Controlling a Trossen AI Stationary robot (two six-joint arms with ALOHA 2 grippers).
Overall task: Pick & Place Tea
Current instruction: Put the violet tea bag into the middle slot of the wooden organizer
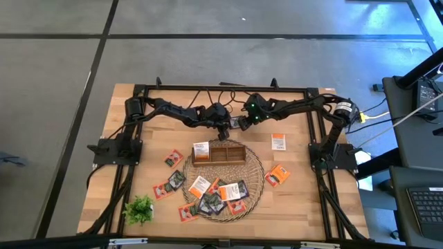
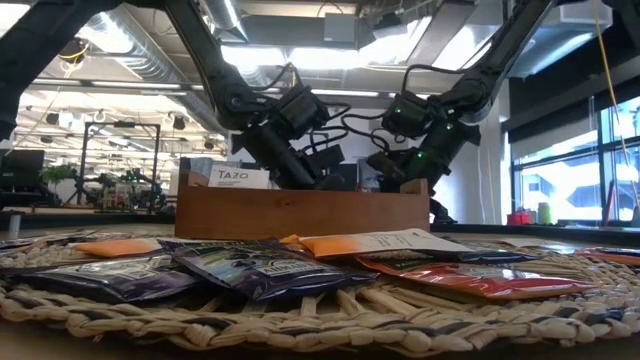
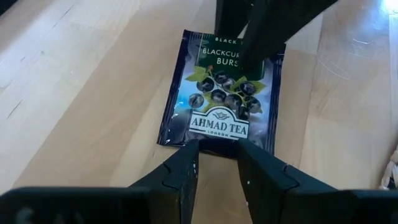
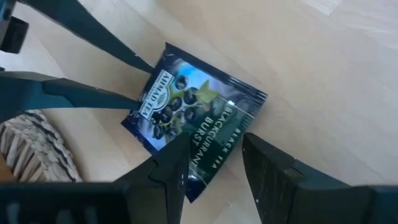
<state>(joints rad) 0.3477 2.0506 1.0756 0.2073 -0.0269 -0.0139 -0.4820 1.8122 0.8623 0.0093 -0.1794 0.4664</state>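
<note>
A dark blue blackcurrant tea sachet [image 3: 217, 99] [image 4: 186, 106] lies flat on the wooden table, just behind the wooden tray [image 1: 219, 153]. My left gripper [image 3: 219, 165] [image 1: 223, 131] is open at the sachet's logo end, one fingertip to either side of the middle of that edge. My right gripper [image 4: 214, 158] [image 1: 243, 123] is open at the opposite, title end and slants down from the table's right. Each wrist view shows the other gripper's fingers at the far end of the sachet. My left gripper's fingertips [image 3: 186, 165] stand at the sachet's logo edge [image 3: 217, 144], slanting down from the left. I cannot tell whether they touch it. My right gripper's fingertips [image 4: 171, 162] overlap the sachet's title end [image 4: 214, 134]. I cannot tell whether they press on it or hover above it.
The tray stands on a round wicker mat [image 1: 256, 173] and holds a white-and-orange sachet [image 1: 201, 150] in its left compartment. Several sachets lie on the mat's near half and on the table around it [image 1: 278, 142]. A green sprig [image 1: 139, 209] lies near the front left corner.
</note>
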